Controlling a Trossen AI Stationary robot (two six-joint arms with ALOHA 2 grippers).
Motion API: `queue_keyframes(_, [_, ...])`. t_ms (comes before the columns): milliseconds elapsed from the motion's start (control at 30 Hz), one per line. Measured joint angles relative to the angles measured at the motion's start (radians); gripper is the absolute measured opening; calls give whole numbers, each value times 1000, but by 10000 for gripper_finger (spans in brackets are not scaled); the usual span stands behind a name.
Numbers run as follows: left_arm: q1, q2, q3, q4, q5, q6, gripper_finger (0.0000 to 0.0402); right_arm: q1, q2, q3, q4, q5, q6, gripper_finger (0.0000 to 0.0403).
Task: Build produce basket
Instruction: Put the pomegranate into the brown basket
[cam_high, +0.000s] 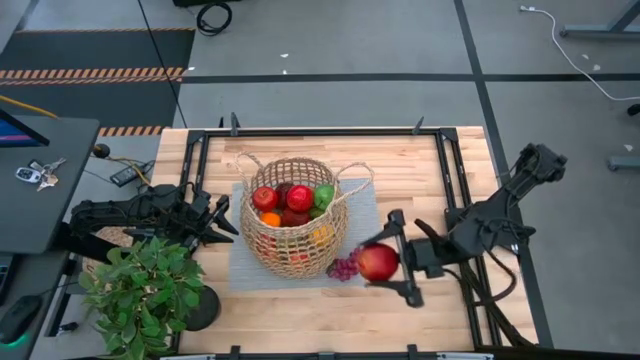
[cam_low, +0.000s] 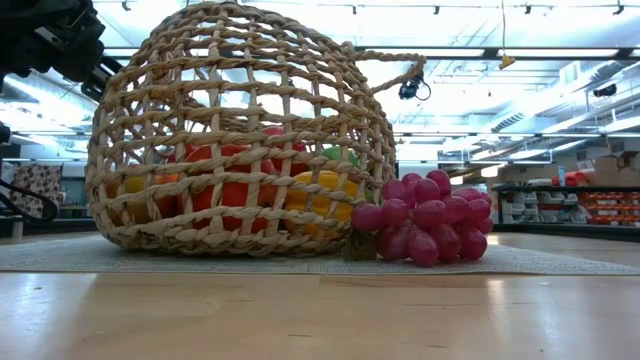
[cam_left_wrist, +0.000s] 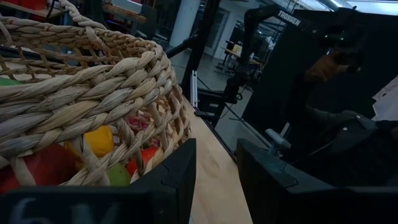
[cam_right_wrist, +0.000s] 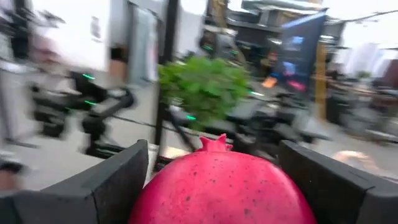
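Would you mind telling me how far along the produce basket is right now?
Mostly filled: the basket already holds apples, an orange and a pear. In hand: the right gripper carries a red pomegranate beside it. Left: that fruit and the grapes on the mat. The left gripper waits by the basket.

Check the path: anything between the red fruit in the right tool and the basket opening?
Only the purple grapes, lying on the mat against the near side of the basket, between it and the right tool, which holds the red pomegranate. Lifted over the rim, nothing visible blocks the opening. The left tool sits on the basket's other side.
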Motion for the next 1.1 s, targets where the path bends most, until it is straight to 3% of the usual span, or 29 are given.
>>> queue_keyframes(167, [0,0,0,0,0,0,121,-64,82,122,-163,94,-89,359])
queue_keyframes(433, [0,0,0,0,0,0,121,-138,158,152,-179,208,-654,359])
queue_keyframes(700, [0,0,0,-1,0,0,121,-171,175,153,-181,252,-887,359])
queue_keyframes(867, [0,0,0,0,0,0,121,-168,178,153,-182,267,-813,359])
queue_keyframes(1100, [0,0,0,0,0,0,121,-209,168,153,-207,237,-490,359])
